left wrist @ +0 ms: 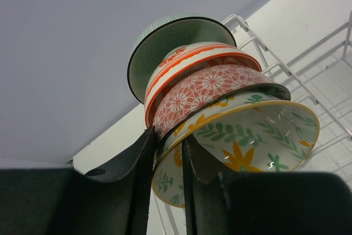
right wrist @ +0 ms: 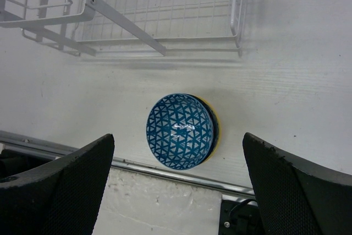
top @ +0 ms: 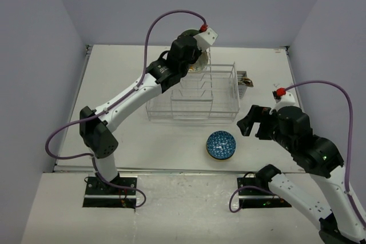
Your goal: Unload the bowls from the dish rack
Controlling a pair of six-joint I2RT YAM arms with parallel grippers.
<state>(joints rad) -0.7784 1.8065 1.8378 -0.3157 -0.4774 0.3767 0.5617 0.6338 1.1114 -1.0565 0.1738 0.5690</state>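
At the far left end of the dish rack stand several bowls on edge in a row. In the left wrist view these are a dark green one, an orange-striped one, a red floral one and, nearest, a white floral one with a yellow rim. My left gripper is closing on that nearest bowl's rim, one finger inside and one outside. A blue mosaic bowl sits on the table in front of the rack, nested in a yellow bowl. My right gripper hangs open above it.
The rack's wire frame is bare at its near and right parts. A small caddy hangs on its right side. The table's metal front edge runs just below the blue bowl. Grey walls close the table on three sides.
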